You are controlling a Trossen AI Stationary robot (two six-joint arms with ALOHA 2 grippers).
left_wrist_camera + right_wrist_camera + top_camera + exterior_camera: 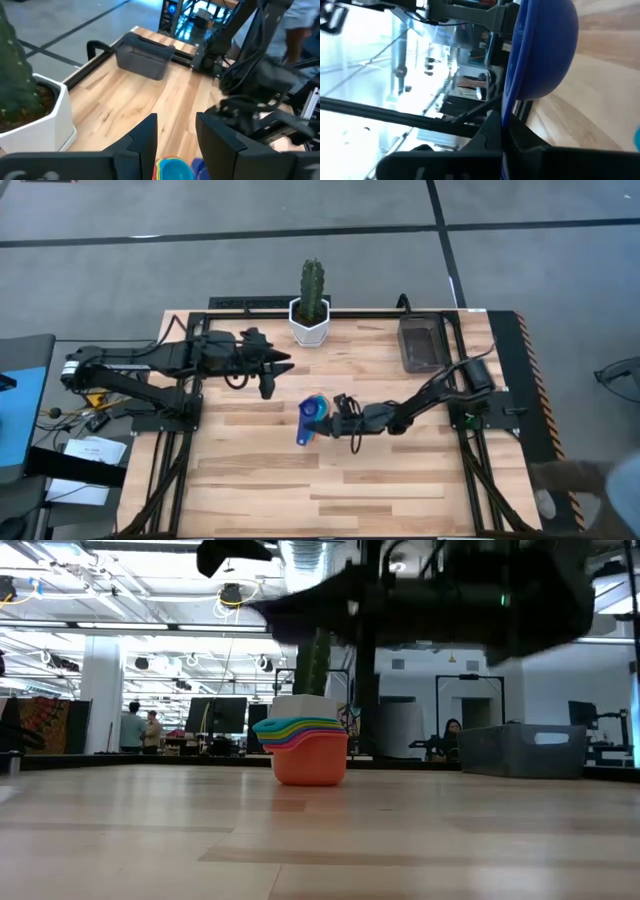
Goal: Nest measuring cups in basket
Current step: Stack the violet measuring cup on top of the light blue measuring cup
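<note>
The worktop (400,480) is pale butcher-block wood, its planks striped lengthwise. Near its centre stands a nested stack of measuring cups (305,750), smooth glossy plastic, orange outermost with yellow, green and light blue rims layered above. The right end effector (338,408), at 3 o'clock of the stack, is clamped on the flat handle of a rounded blue cup (540,50), held on its side just beside the stack. The left end effector (275,375) hovers at 10 o'clock of the stack, fingers narrowly parted, gripping nothing. The dark grey translucent basket (421,343), rectangular, sits at 1 o'clock near the far edge; a white hexagonal cactus pot (310,323) stands at 12 o'clock.
</note>
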